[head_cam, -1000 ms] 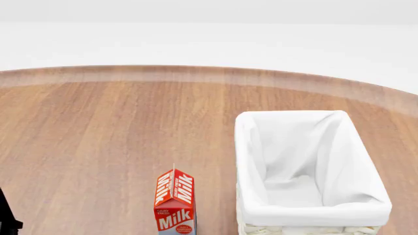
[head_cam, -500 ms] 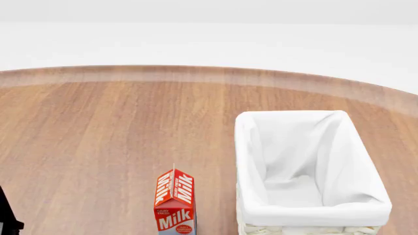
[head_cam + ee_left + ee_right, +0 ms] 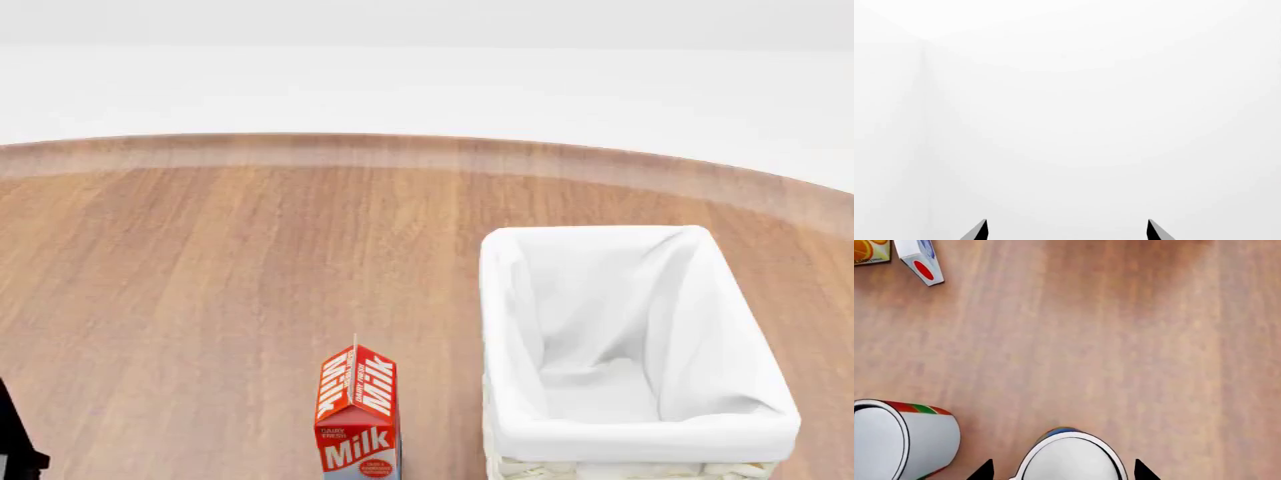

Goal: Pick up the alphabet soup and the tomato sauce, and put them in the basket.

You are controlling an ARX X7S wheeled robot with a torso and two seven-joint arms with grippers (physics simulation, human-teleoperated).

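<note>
Right wrist view: we look straight down on the silvery top of the alphabet soup [image 3: 1069, 457], a sliver of blue label showing at its far rim. The can stands upright, long axis vertical, directly under the right gripper [image 3: 1063, 471]. The two dark fingertips [image 3: 984, 471] sit spread on either side of the can, not touching it, so the gripper is released and straddling. We judge the coming move to be a straight descent and a close around the can's sides.

Just beside it, apart from it, stands the tomato sauce [image 3: 902, 440], red and green bands visible at the top of its label, also upright. No writing on either can is readable from above.

Far corner of the same view: a carton with an orange-fruit picture [image 3: 871, 251] and a second carton with a red dot [image 3: 919, 261]; no legible text.

Left wrist view: the left gripper [image 3: 1066, 231] faces blank white, tips apart, holding nothing. The right arm is plainly the nearer one.

Head view: the basket [image 3: 627, 440] stands empty on the wooden table [image 3: 240, 260], white liner folded over the rim. Beside it a red carton [image 3: 358, 410] reads "Milk". Neither can shows in this view.
</note>
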